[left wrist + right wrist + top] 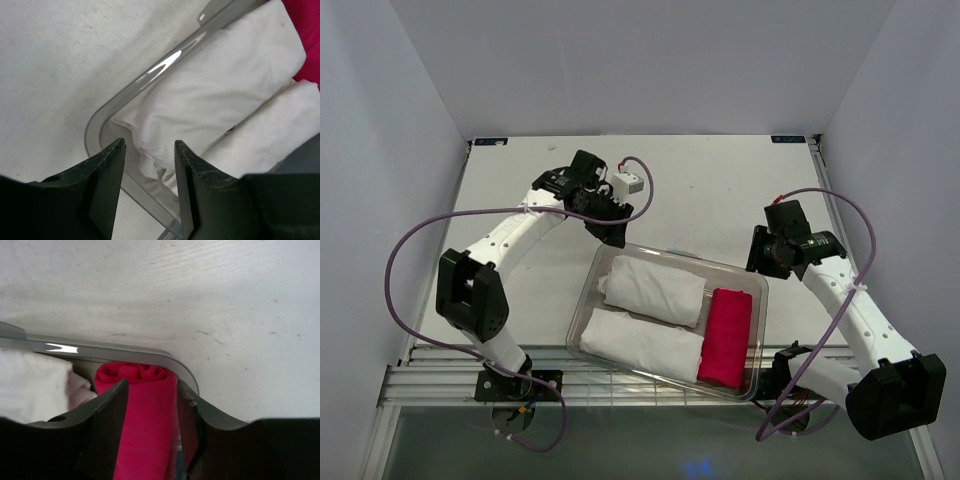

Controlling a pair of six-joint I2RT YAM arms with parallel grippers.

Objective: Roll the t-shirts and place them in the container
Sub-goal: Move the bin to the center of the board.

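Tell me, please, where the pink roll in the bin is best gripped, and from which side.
Probably its middle, from straight above: the pink roll lies flat in the clear bin, whose walls block the sides. Set the tool's fingers across its narrow width; the white rolls crowd its left flank.

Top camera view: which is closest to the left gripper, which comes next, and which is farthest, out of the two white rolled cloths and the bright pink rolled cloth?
1. Far white rolled cloth, at the far side of the clear plastic bin, just beside the left gripper.
2. Near white rolled cloth, at the bin's near side.
3. Bright pink rolled cloth, at the bin's right end.
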